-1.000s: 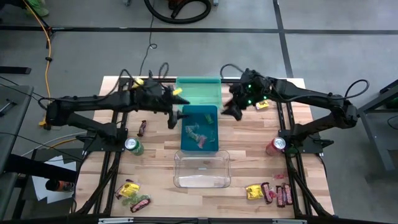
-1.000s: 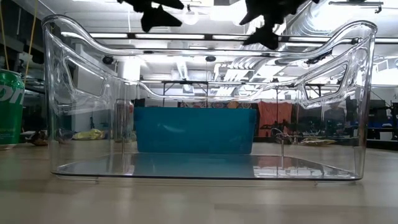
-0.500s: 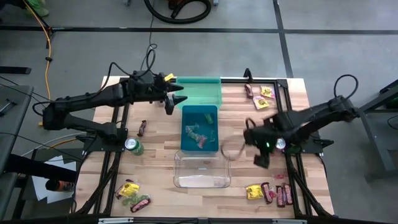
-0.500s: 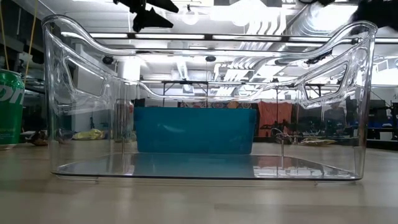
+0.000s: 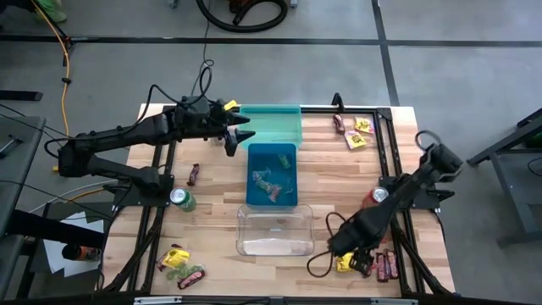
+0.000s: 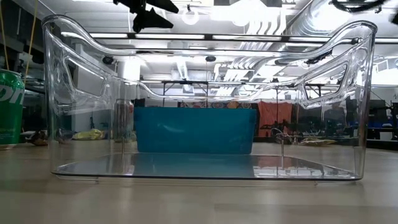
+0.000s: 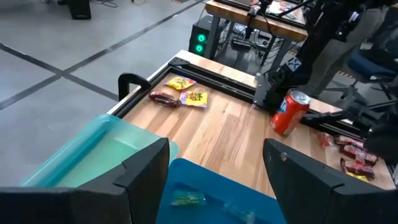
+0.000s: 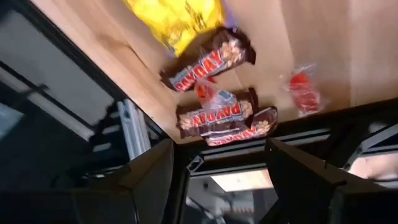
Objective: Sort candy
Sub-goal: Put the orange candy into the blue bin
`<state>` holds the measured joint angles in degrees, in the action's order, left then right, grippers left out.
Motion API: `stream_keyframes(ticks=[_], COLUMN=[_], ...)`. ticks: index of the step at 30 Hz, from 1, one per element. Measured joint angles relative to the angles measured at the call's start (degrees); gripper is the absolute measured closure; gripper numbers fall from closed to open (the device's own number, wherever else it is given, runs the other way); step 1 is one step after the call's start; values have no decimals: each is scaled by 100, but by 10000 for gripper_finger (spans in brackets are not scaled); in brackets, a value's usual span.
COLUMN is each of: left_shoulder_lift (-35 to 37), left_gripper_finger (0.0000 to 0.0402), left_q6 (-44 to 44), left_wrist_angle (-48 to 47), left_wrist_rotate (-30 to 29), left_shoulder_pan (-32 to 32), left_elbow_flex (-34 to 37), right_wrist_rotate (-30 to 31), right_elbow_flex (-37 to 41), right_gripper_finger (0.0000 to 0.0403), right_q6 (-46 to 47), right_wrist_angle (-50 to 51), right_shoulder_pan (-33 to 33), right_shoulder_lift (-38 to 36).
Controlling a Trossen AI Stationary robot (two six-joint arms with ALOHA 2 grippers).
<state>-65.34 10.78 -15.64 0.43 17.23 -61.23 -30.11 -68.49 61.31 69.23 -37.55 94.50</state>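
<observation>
While hanging low over the near right corner of the surface point(image 5: 339, 169), right tool point(image 5: 342, 248) with fingers apart and nothing between them. Right under it, a heap of candy point(image 5: 366, 262): one yellow packet point(image 8: 177, 18), three dark red-brown bars point(image 8: 208, 65) lying crossed and touching, one small red sweet point(image 8: 303, 90) a little to the side. Close to the right of the bars, the black frame rail point(image 8: 205, 165) at the edge of the surface, tight against the heap.

Left tool point(image 5: 240, 140) raised near the far left, just beside the teal bin point(image 5: 271, 123), fingers also apart, empty.

Down the middle, three bins in one line: teal at the far side, then the blue bin point(image 5: 251, 178) with a few mixed sweets inside, then the clear bin point(image 5: 240, 229) nearest. Clear bin between the two near heaps, just beside the right tool.

More candy in other places: some packets and a bar point(image 5: 356, 131) at the far right corner, a mixed heap point(image 5: 179, 264) at the near left corner, one single bar point(image 5: 194, 174) left of the blue bin.

Also standing around: a green can point(image 5: 180, 199) near the left arm's base and a red can point(image 5: 375, 197) near the right arm's base, upright, close beside the lowered right arm.
</observation>
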Motion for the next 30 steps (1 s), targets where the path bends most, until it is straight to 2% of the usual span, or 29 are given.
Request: stream_keyframes(ticks=[3, 6, 9, 15, 20, 23, 30], left_shoulder_lift=[0, 0, 0, 0, 0, 0, 0], left_gripper_finger=[155, 155, 155, 155, 155, 155, 155], left_q6=[-43, -45, -43, -37, 126, 158, 73], left_wrist_angle=[0, 2, 2, 2, 2, 0, 2], left_wrist_rotate=[92, 107, 109, 108, 111, 109, 35], left_shoulder_pan=[0, 0, 0, 0, 0, 0, 0], left_elbow_flex=[0, 0, 0, 0, 0, 0, 0], right_wrist_rotate=[-239, -525, -576, -416, -657, -575, -245], right_elbow_flex=[23, 437, 1011, 1480, 1615, 1628, 1631], right_gripper_finger=[155, 155, 155, 155, 156, 156, 156], right_q6=[-75, 208, 725, 844, 878, 925, 973], right_wrist_angle=[-291, -1073, -1221, -1365, -2414, -3062, -2557], right_shoulder_pan=[-100, -239, -346, -256, -224, -224, -222], right_shoulder_lift=[360, 452, 373, -57, -173, -173, -55])
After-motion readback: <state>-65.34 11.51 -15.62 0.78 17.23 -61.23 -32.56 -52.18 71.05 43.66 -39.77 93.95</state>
